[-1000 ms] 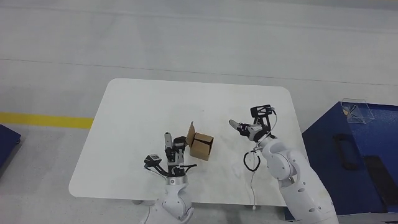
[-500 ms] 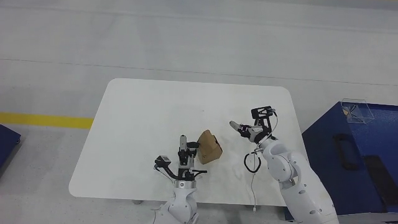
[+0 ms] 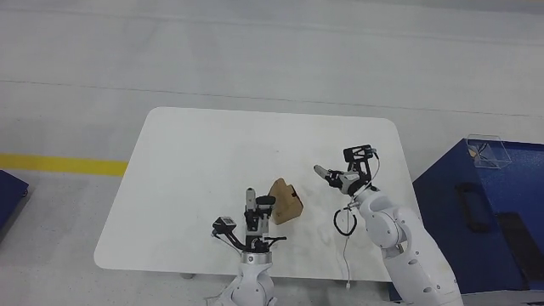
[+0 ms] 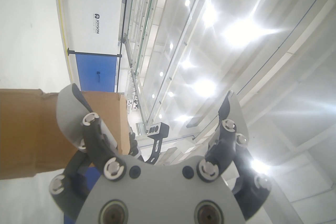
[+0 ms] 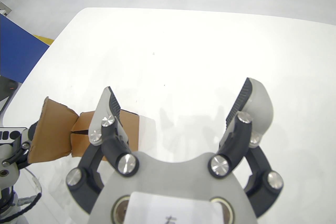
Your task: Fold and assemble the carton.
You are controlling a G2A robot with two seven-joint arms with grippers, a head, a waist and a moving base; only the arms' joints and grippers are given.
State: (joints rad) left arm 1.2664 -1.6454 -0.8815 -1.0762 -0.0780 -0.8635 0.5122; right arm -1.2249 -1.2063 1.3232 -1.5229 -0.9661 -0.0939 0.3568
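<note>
A small brown carton [image 3: 286, 201] lies tilted on the white table [image 3: 212, 144], near its front edge, with a flap standing open at its left end. My left gripper [image 3: 257, 197] stands just left of it, pointing upward and open. In the left wrist view the carton [image 4: 29, 130] sits outside the gripper [image 4: 149, 93], against the back of one finger [image 4: 71, 114], and nothing is between the fingers. My right gripper [image 3: 338, 163] hovers open to the right of the carton, apart from it. In the right wrist view the carton [image 5: 60, 130] lies beyond and to the side of the gripper [image 5: 179, 87].
A blue cabinet [image 3: 484, 212] stands off the table's right edge with a clear plastic box [image 3: 485, 149] on top. Another blue object [image 3: 8, 189] sits on the floor at the far left. The table's back and left parts [image 5: 183, 38] are bare.
My left gripper moved right against the carton. The upright flap stayed open and the carton slid a little right and tipped. The right arm has kept still.
</note>
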